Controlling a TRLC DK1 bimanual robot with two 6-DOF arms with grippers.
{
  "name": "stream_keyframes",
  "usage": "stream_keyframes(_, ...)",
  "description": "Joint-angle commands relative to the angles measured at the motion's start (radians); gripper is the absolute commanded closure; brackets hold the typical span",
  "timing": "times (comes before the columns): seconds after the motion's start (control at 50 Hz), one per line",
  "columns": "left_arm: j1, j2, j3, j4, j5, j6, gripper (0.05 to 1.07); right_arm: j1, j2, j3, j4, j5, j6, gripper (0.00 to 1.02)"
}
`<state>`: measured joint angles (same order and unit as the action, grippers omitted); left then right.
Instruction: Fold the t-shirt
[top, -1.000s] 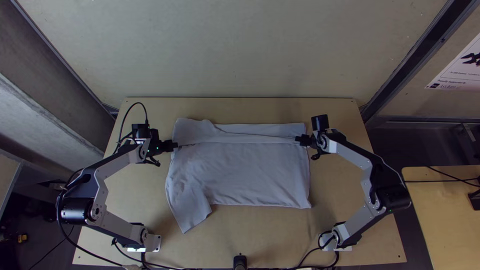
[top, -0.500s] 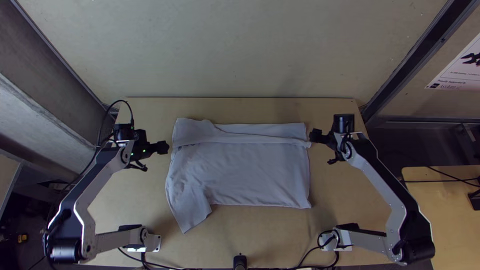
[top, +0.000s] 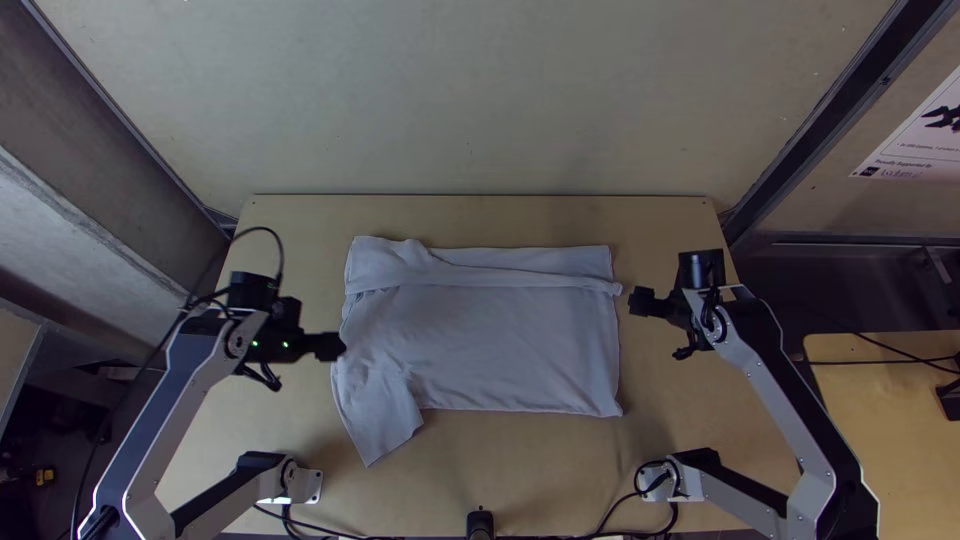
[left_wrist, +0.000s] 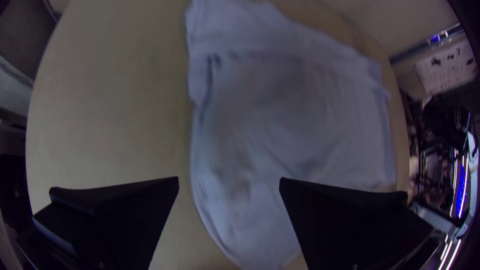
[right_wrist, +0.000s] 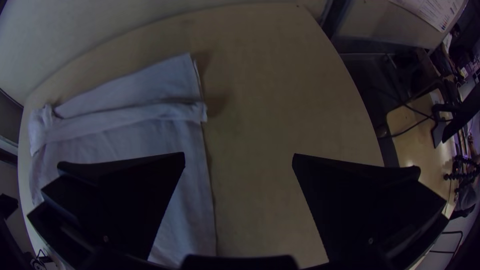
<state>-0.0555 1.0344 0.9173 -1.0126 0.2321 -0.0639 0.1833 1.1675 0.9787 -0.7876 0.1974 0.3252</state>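
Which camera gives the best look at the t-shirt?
The top view: nearly the whole t-shirt shows, from folded far band to near-left flap. The left wrist view shows most of it, one black finger covering part; the right wrist view shows the band, another finger hiding cloth.

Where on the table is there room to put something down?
Most room is on the table between the t-shirt and the arms' bases, plus a thinner strip past the shirt's far edge. It's crowded at the shirt's left edge, where the left gripper is.
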Motion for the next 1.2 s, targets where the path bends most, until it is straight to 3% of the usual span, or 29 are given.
stream_keyframes(0.0, -0.099, -0.014, -0.043, -0.081, -0.037, -0.034, 0.10, 0.008, -0.012, -0.046, -0.022, -0.001, 0.018, 0.04)
stream_keyframes(0.14, -0.265, -0.056, -0.118, -0.101, -0.134, -0.113, 0.10, 0.008, -0.015, -0.058, -0.036, -0.001, 0.020, 0.04)
stream_keyframes(0.3, -0.377, -0.025, -0.166, -0.135, -0.169, -0.174, 0.11, 0.008, -0.012, -0.067, -0.036, -0.001, 0.020, 0.04)
stream_keyframes(0.44, -0.405, 0.024, -0.201, -0.127, -0.186, -0.177, 0.11, 0.008, -0.012, -0.071, -0.038, -0.001, 0.020, 0.06)
stream_keyframes(0.52, -0.411, 0.055, -0.219, -0.119, -0.189, -0.177, 0.20, 0.008, -0.012, -0.075, -0.038, -0.001, 0.020, 0.07)
stream_keyframes(0.8, -0.423, 0.185, -0.235, -0.066, -0.203, -0.192, 0.21, 0.018, -0.009, -0.101, -0.030, -0.001, 0.015, 0.08)
stream_keyframes(0.96, -0.429, 0.220, -0.229, -0.020, -0.200, -0.192, 0.58, 0.039, -0.017, -0.121, -0.030, -0.001, 0.003, 0.11)
stream_keyframes(1.1, -0.465, 0.222, -0.218, 0.016, -0.200, -0.194, 1.02, 0.058, -0.032, -0.133, -0.075, -0.009, 0.000, 0.11)
stream_keyframes(1.18, -0.474, 0.223, -0.218, 0.029, -0.191, -0.203, 1.04, 0.071, -0.045, -0.146, -0.125, -0.038, -0.003, 0.11)
